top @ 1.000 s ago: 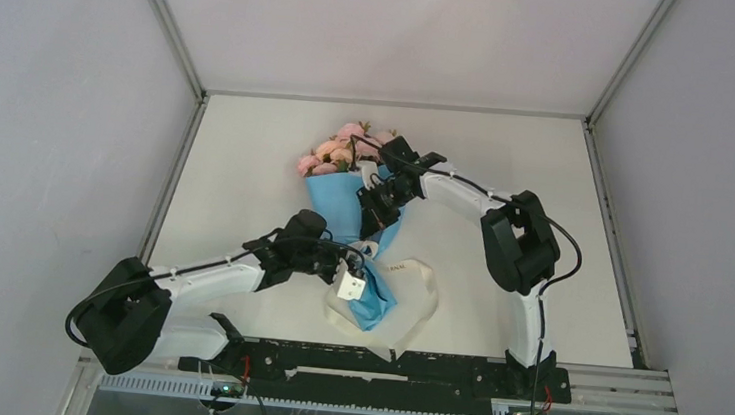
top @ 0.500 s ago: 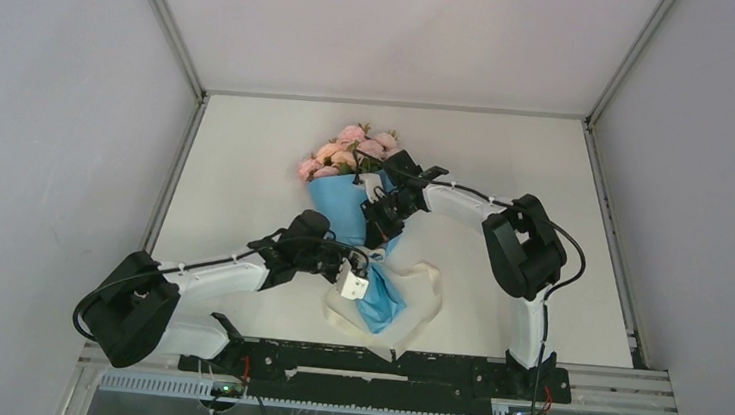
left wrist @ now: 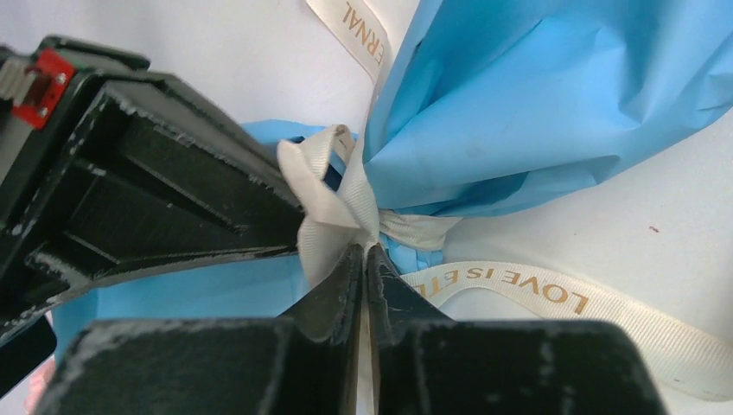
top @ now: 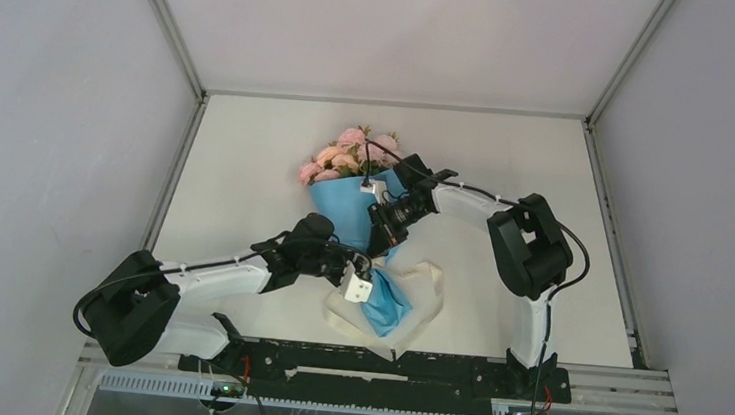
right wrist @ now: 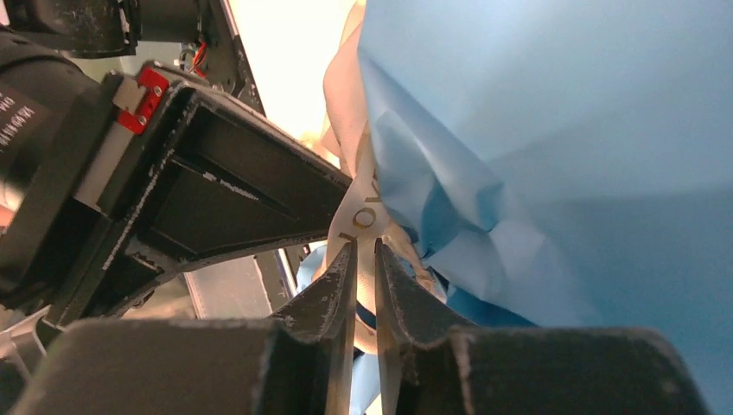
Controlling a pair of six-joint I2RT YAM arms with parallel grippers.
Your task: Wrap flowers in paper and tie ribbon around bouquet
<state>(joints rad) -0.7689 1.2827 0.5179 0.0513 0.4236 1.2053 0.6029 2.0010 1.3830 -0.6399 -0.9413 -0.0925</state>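
The bouquet lies mid-table, pink flowers (top: 348,151) at its far end in a light-blue paper (top: 345,209) cone whose tail (top: 387,308) points at me. The cream ribbon (top: 425,285) is knotted round the cone's neck. In the left wrist view my left gripper (left wrist: 365,251) pinches the ribbon (left wrist: 339,186) at the knot, beside the paper (left wrist: 536,112), its jaws almost touching. My right gripper (right wrist: 363,244) holds a lettered ribbon (right wrist: 359,212) strand against the paper (right wrist: 562,130). From above, the left gripper (top: 366,271) and right gripper (top: 388,235) meet at the neck.
Loose ribbon loops lie on the white table (top: 508,160) to the right of the paper tail. Grey walls enclose the table on three sides. Each wrist view shows the other gripper's black body close by, such as the left one (right wrist: 173,181).
The right gripper has moved nearer to me along the cone toward the neck. The bouquet has shifted slightly right, and the ribbon loop on the right has barely moved.
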